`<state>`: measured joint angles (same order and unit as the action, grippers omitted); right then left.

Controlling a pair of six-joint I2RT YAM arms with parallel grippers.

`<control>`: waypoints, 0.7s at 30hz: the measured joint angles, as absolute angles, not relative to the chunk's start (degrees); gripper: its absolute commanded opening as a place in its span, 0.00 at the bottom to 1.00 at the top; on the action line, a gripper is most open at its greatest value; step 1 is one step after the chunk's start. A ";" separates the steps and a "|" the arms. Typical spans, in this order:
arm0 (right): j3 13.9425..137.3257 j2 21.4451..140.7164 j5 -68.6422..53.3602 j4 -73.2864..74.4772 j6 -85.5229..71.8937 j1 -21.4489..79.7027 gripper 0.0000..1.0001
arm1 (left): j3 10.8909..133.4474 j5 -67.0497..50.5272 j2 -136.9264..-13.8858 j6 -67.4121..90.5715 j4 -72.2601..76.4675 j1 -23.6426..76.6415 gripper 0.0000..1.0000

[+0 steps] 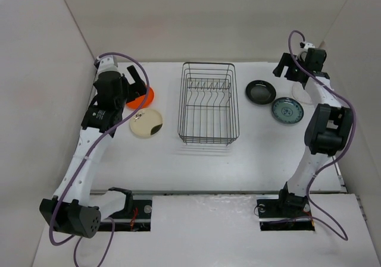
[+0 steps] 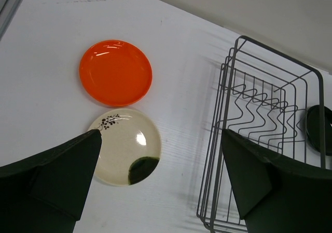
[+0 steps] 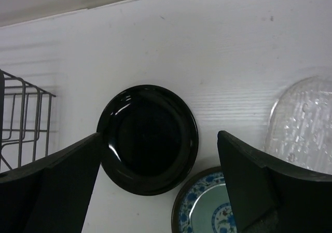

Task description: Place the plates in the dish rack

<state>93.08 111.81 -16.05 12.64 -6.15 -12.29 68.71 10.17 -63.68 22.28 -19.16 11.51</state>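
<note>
The left pincer [image 2: 161, 135] is open wide and holds nothing. It hangs over the orange plate, near the left edge of the worktop [image 1: 178, 166]. The orange plate [image 2: 115, 72] lies just beside the cream one, closer to the far left corner.

The right pincer [image 3: 159, 135] is open wide too, with nothing in it. It hangs over the black plate [image 3: 148, 139], near the far right corner. A blue patterned plate [image 3: 205, 209] lies just beside the black one. A clear plate [image 3: 303, 124] lies near them, closer to the right edge.

The wire dish rack [image 1: 181, 100] stands in the middle of the worktop, between the two groups of plates. All five plates lie flat on the worktop, outside the rack
</note>
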 measured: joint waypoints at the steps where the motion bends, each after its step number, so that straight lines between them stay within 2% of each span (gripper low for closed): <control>1: 94.48 113.27 -17.04 13.39 -5.74 -12.29 0.94 | 68.69 9.80 -63.72 22.28 -19.05 11.51 1.00; 11: 102.72 125.93 -23.88 23.18 -4.91 -12.60 0.93 | 68.58 7.64 -64.95 22.28 -18.59 11.51 1.00; 21: 106.28 128.84 -27.68 29.21 -6.50 -15.18 0.90 | 68.58 5.34 -66.65 22.28 -18.59 11.51 1.00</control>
<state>106.28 128.84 -27.68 29.21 -6.50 -15.18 68.58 5.34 -66.65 22.28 -18.59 11.51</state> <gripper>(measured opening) 0.916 0.997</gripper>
